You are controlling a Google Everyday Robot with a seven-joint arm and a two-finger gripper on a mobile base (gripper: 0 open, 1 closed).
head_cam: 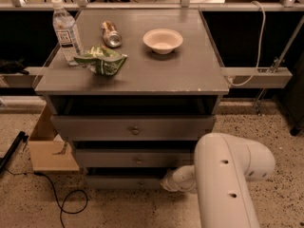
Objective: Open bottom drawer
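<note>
Bottom drawer (124, 182): lowest front, 6 o'clock from the middle drawer (114, 158).
Gripper (167, 181): at its 3 o'clock end; whether open or closed, cannot tell.
Bowl (163, 40): cabinet top (190, 68), 3 o'clock from can (111, 34).

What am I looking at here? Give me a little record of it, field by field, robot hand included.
furniture: grey cabinet with three drawers
on top: water bottle, can lying down, bowl, green snack bag
bottom drawer: not pulled out far, if at all
gripper: low, at the bottom drawer's right part
arm: white, front right
floor: cardboard box left of cabinet
</note>
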